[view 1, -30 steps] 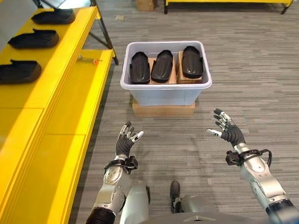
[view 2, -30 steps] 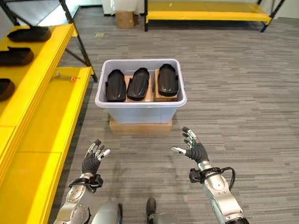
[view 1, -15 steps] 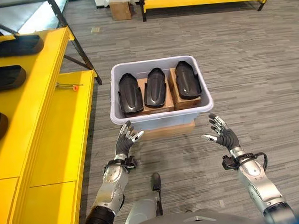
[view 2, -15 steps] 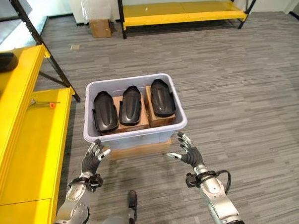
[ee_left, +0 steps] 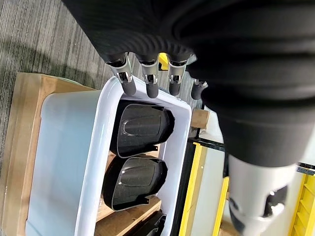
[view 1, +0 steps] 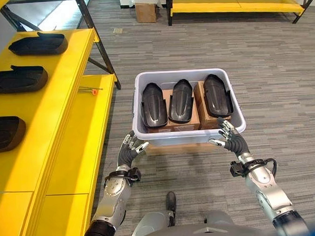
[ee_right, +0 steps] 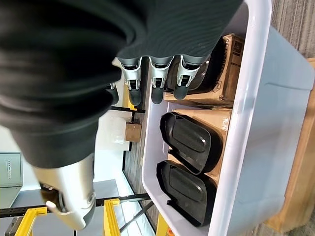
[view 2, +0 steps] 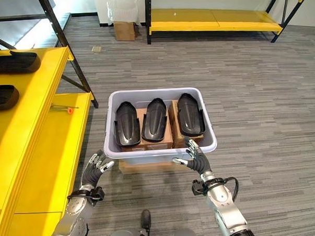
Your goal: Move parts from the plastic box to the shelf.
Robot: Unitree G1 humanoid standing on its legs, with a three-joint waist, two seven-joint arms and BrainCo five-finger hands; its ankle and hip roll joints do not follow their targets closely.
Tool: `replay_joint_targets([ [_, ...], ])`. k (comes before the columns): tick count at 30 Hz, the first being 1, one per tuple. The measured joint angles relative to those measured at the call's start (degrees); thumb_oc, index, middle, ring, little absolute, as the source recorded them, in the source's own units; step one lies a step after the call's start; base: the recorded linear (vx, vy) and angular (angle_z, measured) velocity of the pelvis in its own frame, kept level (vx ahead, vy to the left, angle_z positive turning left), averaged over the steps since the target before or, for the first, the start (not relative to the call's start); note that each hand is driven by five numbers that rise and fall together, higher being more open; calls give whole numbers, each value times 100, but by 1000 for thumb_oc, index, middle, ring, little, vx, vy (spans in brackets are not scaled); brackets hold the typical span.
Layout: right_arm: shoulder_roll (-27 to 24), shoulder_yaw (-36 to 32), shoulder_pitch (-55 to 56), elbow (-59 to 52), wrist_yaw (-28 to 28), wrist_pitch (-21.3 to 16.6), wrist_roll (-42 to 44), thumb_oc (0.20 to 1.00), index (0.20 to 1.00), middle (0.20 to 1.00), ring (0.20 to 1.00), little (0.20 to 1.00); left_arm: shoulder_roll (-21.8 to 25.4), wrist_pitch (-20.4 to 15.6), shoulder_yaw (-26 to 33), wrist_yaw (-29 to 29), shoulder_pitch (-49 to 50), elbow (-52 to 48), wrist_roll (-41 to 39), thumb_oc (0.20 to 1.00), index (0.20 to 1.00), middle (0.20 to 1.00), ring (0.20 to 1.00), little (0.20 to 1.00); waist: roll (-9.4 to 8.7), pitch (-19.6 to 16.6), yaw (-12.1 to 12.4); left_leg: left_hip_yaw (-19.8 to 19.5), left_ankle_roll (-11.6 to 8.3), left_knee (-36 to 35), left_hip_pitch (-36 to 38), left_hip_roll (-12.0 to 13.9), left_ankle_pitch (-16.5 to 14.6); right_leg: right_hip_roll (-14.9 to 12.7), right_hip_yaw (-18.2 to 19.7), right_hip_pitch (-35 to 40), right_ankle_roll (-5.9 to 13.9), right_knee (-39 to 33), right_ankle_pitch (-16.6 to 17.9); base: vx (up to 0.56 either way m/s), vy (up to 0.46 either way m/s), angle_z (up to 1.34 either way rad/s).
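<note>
Both hands, left hand [view 1: 128, 151] and right hand [view 1: 229, 140], hover empty with fingers spread before the plastic box [view 1: 189, 136]. Three black parts [view 1: 181, 101] lie inside on cardboard; they look rigid, light and smooth, so you should grasp one across its narrow sides.

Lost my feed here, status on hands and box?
Left hand and right hand open, empty, at box's near rim. Three black parts in the plastic box. Nothing in the way.
</note>
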Motion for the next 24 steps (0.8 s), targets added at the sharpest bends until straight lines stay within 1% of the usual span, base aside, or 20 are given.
replay_joint_targets([
  [1, -1, 1, 23, -14, 14, 0, 0, 1000, 1000, 1000, 1000, 1000, 3, 1, 2, 0, 5, -5, 0, 1000, 1000, 1000, 1000, 1000, 54, 30, 3, -18, 27, -60, 107, 28, -19, -33, -135, -146, -134, -232, -193, 118, -73, -11],
  [2, -2, 7, 15, -41, 21, 0, 1, 1000, 1000, 1000, 1000, 1000, 1, 0, 11, 0, 1, -29, -1, 1000, 1000, 1000, 1000, 1000, 169, 92, -4, -7, -8, -94, 174, 101, -7, -48, -367, -193, -239, -792, -278, 106, -95, -10],
  [3, -10, 37, 15, -57, 24, -2, 1, 1000, 1000, 1000, 1000, 1000, -2, -10, 31, -2, 7, -79, -5, 1000, 1000, 1000, 1000, 1000, 241, 107, -8, 39, -84, -116, 199, 147, 27, -143, -610, -227, -260, -1499, -235, 111, -119, -8],
  [4, -10, 53, 15, -52, 28, -1, 1, 1000, 1000, 1000, 1000, 1000, -9, -17, 49, -3, -14, -101, -7, 1000, 1000, 1000, 1000, 1000, 263, 131, -15, 84, -119, -138, 234, 147, 9, -269, -694, -287, -207, -2275, -101, 117, -121, -8],
  [5, -10, 66, 13, -47, 29, -1, 0, 1000, 1000, 1000, 1000, 1000, -35, -17, 76, -3, -6, -100, -12, 1000, 1000, 1000, 1000, 1000, 282, 147, -17, 86, -183, -155, 262, 149, -29, -353, -722, -300, -148, -2807, 89, 128, -143, -6],
  [6, -11, 68, 15, -43, 30, 2, 0, 1000, 1000, 1000, 1000, 1000, -65, -17, 103, -3, 14, -92, -14, 1000, 1000, 1000, 1000, 1000, 290, 178, -69, 45, -241, -189, 345, 150, -63, -393, -586, -296, 11, -3621, 548, 89, -98, 4],
  [8, -11, 63, 14, -41, 28, 3, 0, 1000, 1000, 1000, 1000, 1000, -71, -17, 129, -4, 45, -82, -14, 1000, 1000, 1000, 1000, 1000, 259, 193, -144, -24, -305, -261, 494, 151, -88, -420, -342, -203, 71, -4239, 1091, 102, -131, 17],
  [9, -10, 59, 19, -35, 25, 3, 0, 1000, 1000, 1000, 1000, 1000, -62, -19, 142, -6, 43, -84, -15, 1000, 1000, 1000, 1000, 1000, 200, 223, -158, -64, -326, -252, 583, 151, -106, -436, -310, -136, 41, -4377, 1317, 162, -206, 24],
  [10, -7, 49, 41, -35, 30, 3, 1, 1000, 1000, 1000, 1000, 1000, -45, -19, 149, -7, 53, -82, -15, 1000, 1000, 1000, 1000, 1000, 124, 247, -174, -120, -439, -261, 697, 148, -200, -431, -324, -15, 36, -4473, 1522, 140, -201, 49],
  [11, 2, 16, 142, -43, 33, 3, 1, 1000, 1000, 1000, 1000, 1000, -46, -18, 138, -12, 81, -83, -14, 1000, 1000, 1000, 1000, 1000, 28, 229, -230, -286, -549, -301, 830, 162, -267, -412, -375, 355, 3, -4738, 1650, 109, -187, 58],
  [12, 13, 32, 241, -38, 37, 3, 0, 1000, 1000, 1000, 1000, 1000, -41, -20, 137, -14, 150, -91, -15, 1000, 1000, 1000, 1000, 1000, -117, 140, -243, -355, -635, -369, 929, 143, -287, -419, -445, 660, -16, -4824, 1700, 101, -237, 39],
  [13, -69, 14, 146, -22, 35, 3, -2, 1000, 1000, 1000, 1000, 1000, -137, -20, 132, -25, 222, -104, -18, 1000, 1000, 1000, 1000, 1000, 22, 159, -187, -245, -874, -319, 967, 432, -367, -138, -584, 791, -14, -5063, 1747, 99, -242, 5],
  [14, -102, -14, 46, -30, 37, 3, -2, 1000, 1000, 1000, 1000, 1000, -177, -21, 141, -51, 215, -111, -19, 1000, 1000, 1000, 1000, 1000, 79, 179, -182, -163, -904, -323, 967, 550, -382, -18, -589, 790, -68, -5074, 1733, 92, -218, -22],
  [15, -122, -52, -52, -30, 36, 3, -1, 1000, 1000, 1000, 1000, 1000, -243, -21, 151, -81, 192, -112, -19, 1000, 1000, 1000, 1000, 1000, 123, 190, -184, -81, -1004, -321, 975, 694, -379, 114, -602, 787, -140, -5074, 1713, 71, -168, -16],
  [16, -132, -86, -102, -30, 39, 2, -2, 1000, 1000, 1000, 1000, 1000, -300, -20, 145, -96, 165, -111, -19, 1000, 1000, 1000, 1000, 1000, 133, 184, -195, -1, -1024, -321, 987, 782, -374, 205, -620, 796, -210, -5075, 1682, 63, -149, -12],
  [18, -133, -148, -163, -27, 37, 0, 0, 1000, 1000, 1000, 1000, 1000, -331, -21, 124, -119, 100, -114, -19, 1000, 1000, 1000, 1000, 1000, 139, 181, -272, 31, -1079, -366, 998, 926, -375, 343, -679, 806, -311, -5075, 1638, 79, -179, 3],
  [19, -135, -168, -166, -27, 39, -1, 0, 1000, 1000, 1000, 1000, 1000, -329, -20, 126, -128, -40, -123, -19, 1000, 1000, 1000, 1000, 1000, 141, 187, -294, 78, -1168, -491, 1049, 1096, -371, 503, -730, 811, -384, -5076, 1633, 74, -153, 6],
  [22, -131, -167, -162, -22, 29, -1, 0, 1000, 1000, 1000, 1000, 1000, -325, -21, 133, -128, -69, -174, -19, 1000, 1000, 1000, 1000, 1000, 150, 193, -294, 120, -1252, -678, 1250, 1191, -318, 585, -734, 919, -468, -5081, 1580, 46, -89, -1],
  [24, -130, -198, -163, -3, 18, -1, -2, 1000, 1000, 1000, 1000, 1000, -323, -20, 132, -129, -62, -174, -19, 1000, 1000, 1000, 1000, 1000, 150, 193, -290, 119, -1284, -763, 1311, 1210, -278, 598, -737, 946, -463, -5082, 1540, 34, -69, 5],
])
